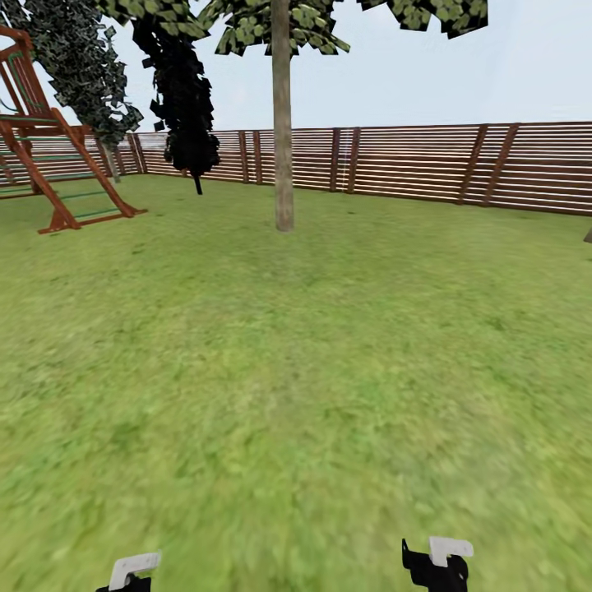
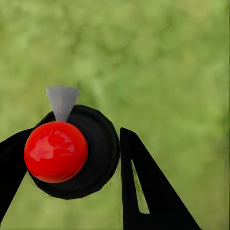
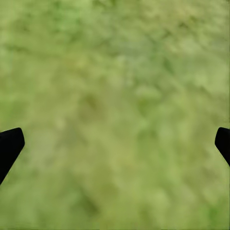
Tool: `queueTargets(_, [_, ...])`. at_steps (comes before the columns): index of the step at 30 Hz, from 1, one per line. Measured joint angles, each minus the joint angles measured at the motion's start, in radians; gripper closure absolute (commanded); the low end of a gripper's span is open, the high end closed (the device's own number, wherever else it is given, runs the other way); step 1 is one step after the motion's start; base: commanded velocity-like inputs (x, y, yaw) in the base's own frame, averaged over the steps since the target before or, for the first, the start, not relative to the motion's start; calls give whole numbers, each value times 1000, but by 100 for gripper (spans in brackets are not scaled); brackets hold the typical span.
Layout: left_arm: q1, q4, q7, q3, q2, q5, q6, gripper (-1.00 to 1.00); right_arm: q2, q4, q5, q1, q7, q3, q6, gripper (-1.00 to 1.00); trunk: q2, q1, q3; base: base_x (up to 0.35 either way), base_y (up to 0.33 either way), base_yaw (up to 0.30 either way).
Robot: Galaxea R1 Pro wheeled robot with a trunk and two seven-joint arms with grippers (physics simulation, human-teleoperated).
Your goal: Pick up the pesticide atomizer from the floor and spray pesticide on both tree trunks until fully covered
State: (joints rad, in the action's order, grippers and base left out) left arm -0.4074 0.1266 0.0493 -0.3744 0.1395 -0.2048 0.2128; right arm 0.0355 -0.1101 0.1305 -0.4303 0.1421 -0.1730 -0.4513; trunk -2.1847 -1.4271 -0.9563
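Left gripper (image 2: 72,158) clamps pesticide atomizer (image 2: 56,151); right gripper (image 3: 115,143) spread wide.

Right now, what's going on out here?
The left gripper holds the atomizer, red top toward the wrist camera, over grass. The right gripper is open and empty. Ahead across the lawn stands one pale tree trunk before the fence, some way off. No spraying is visible.
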Motion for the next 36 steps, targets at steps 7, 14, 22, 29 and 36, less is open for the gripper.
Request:
queueTargets(7, [0, 0, 0, 0, 0, 0, 0, 100, 0, 0, 0, 0, 0, 0, 0, -100, 0, 0, 0, 338, 0, 0])
queueTargets(14, [0, 0, 0, 0, 0, 0, 0, 100, 0, 0, 0, 0, 0, 0, 0, -100, 0, 0, 0, 338, 0, 0])
queueTargets(22, [0, 0, 0, 0, 0, 0, 0, 100, 0, 0, 0, 0, 0, 0, 0, -100, 0, 0, 0, 338, 0, 0])
queueTargets(29, [0, 0, 0, 0, 0, 0, 0, 100, 0, 0, 0, 0, 0, 0, 0, -100, 0, 0, 0, 338, 0, 0])
queueTargets(36, [0, 0, 0, 0, 0, 0, 0, 100, 0, 0, 0, 0, 0, 0, 0, -100, 0, 0, 0, 338, 0, 0])
